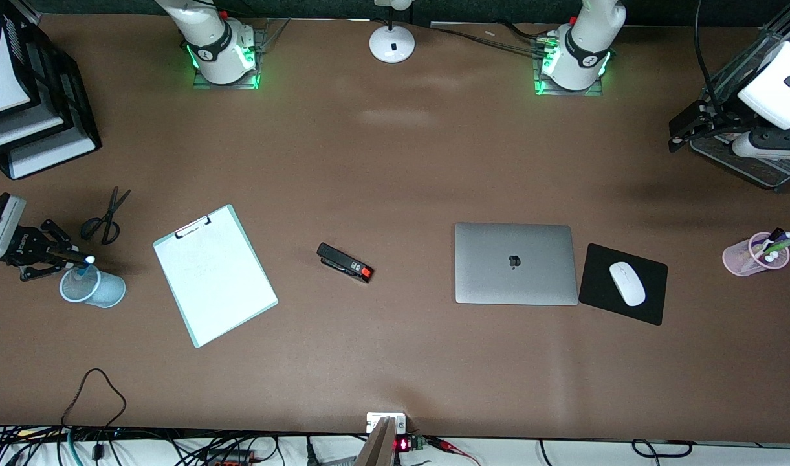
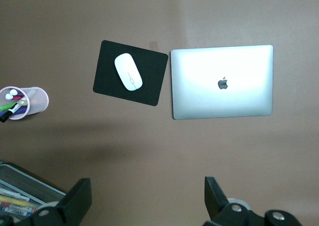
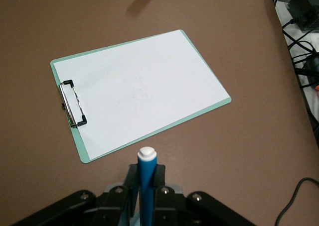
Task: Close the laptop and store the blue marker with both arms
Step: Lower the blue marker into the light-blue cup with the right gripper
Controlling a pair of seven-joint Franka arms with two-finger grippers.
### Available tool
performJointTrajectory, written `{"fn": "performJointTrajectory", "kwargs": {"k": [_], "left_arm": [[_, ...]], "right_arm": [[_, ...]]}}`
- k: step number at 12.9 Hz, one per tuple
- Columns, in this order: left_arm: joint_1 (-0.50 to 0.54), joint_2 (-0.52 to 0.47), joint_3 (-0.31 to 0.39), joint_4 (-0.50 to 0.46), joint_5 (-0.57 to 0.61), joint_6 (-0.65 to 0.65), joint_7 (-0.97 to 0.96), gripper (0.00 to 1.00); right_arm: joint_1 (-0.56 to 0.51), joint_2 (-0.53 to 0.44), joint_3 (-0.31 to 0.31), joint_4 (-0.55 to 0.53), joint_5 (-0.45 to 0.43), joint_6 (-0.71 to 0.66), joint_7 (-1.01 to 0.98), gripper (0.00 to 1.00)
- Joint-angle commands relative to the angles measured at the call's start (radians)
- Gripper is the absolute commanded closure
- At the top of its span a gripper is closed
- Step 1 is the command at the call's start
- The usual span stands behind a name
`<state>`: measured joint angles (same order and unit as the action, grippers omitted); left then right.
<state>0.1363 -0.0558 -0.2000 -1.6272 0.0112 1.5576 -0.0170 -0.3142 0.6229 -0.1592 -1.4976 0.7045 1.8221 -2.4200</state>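
Note:
The silver-grey laptop (image 1: pixel 515 263) lies shut on the table, apple logo up; it also shows in the left wrist view (image 2: pixel 222 81). My right gripper (image 1: pixel 71 259) is at the right arm's end of the table, over a light-blue cup (image 1: pixel 94 288). It is shut on the blue marker (image 3: pixel 147 176), which stands upright with its white end up. The marker (image 1: pixel 84 264) reaches down into the cup's mouth. My left gripper (image 1: pixel 682 133) hangs high over the left arm's end of the table. It is open and empty (image 2: pixel 148 201).
A white mouse (image 1: pixel 627 283) lies on a black pad (image 1: pixel 653 304) beside the laptop. A pink pen cup (image 1: pixel 754 254) and a mesh tray (image 1: pixel 750 165) are at the left arm's end. A clipboard (image 1: pixel 213 273), stapler (image 1: pixel 345 263), scissors (image 1: pixel 107 217) and stacked trays (image 1: pixel 26 116) lie toward the right arm's end.

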Motion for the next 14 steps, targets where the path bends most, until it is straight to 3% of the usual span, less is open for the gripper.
{"fn": "performJointTrajectory", "kwargs": {"k": [1, 7, 8, 9, 11, 14], "left_arm": [[0.013, -0.016, -0.006, -0.013, -0.022, -0.011, 0.009, 0.0], [0.013, -0.012, -0.006, -0.002, -0.014, -0.013, 0.011, 0.0], [0.013, -0.01, -0.006, -0.002, -0.014, -0.013, 0.011, 0.0], [0.013, -0.01, -0.006, -0.002, -0.014, -0.011, 0.011, 0.0], [0.013, -0.009, -0.004, -0.002, -0.014, -0.011, 0.011, 0.0], [0.013, -0.009, -0.004, -0.002, -0.014, -0.01, 0.011, 0.0]], "right_arm": [[-0.031, 0.027, 0.017, 0.006, 0.032, -0.004, -0.056, 1.0], [-0.04, 0.08, 0.017, 0.06, 0.033, 0.019, -0.094, 0.99], [-0.04, 0.08, 0.017, 0.062, 0.035, 0.025, -0.088, 0.76], [-0.042, 0.08, 0.017, 0.062, 0.047, 0.034, -0.079, 0.01], [-0.057, 0.075, 0.015, 0.062, 0.121, 0.031, -0.059, 0.0], [-0.043, 0.034, 0.015, 0.056, 0.08, 0.031, 0.136, 0.0]]}}
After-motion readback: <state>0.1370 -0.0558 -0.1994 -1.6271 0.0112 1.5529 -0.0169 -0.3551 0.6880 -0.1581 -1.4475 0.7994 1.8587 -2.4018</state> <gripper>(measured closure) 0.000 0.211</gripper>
